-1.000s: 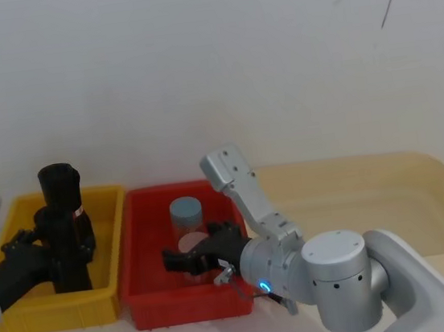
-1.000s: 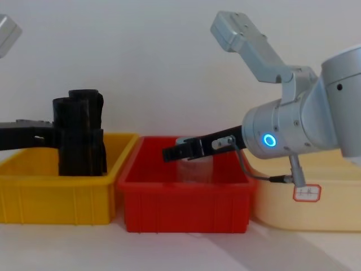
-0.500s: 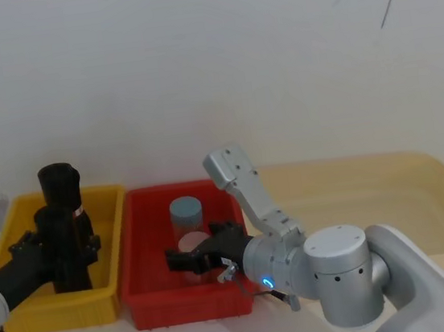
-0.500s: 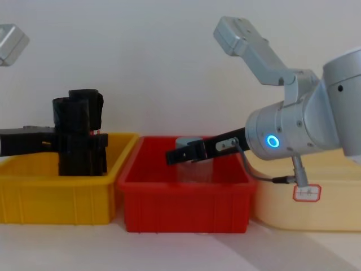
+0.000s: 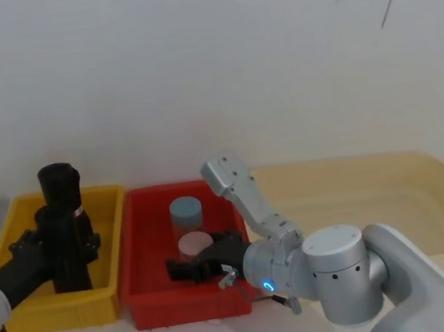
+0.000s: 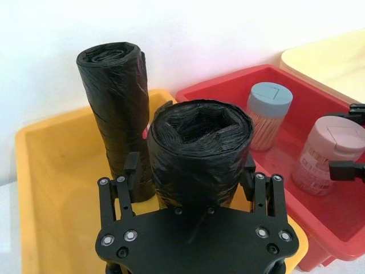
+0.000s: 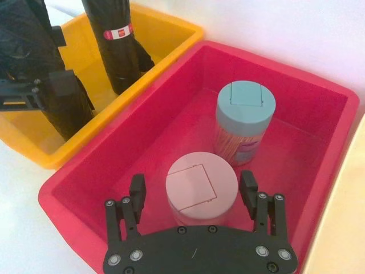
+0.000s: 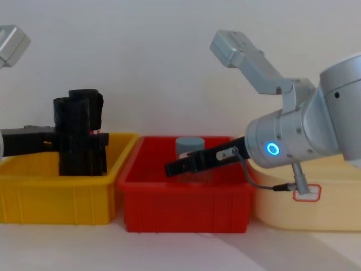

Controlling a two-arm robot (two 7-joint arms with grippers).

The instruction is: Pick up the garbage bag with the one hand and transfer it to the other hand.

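Observation:
The garbage bag (image 6: 199, 151), a plain black roll, stands upright in the yellow bin (image 5: 38, 318). My left gripper (image 6: 191, 168), on the green-ringed arm, is open around it, one finger on each side. From the head view the bag (image 5: 58, 227) and left gripper (image 5: 74, 247) sit at the left. A second black roll (image 6: 117, 108) with a red-and-white sticker stands just behind. My right gripper (image 7: 193, 191), on the blue-ringed arm, is open low in the red bin (image 7: 319, 114), with its fingers on either side of a pink-lidded jar (image 7: 201, 191).
A blue-lidded jar (image 7: 245, 120) stands in the red bin behind the pink one. A wide cream tray (image 5: 419, 190) lies to the right of the red bin. The three containers sit side by side on a white table against a white wall.
My right gripper has dropped lower into the red bin and now straddles the pink-lidded jar. The left gripper stays around the garbage bag with only a slight shift.

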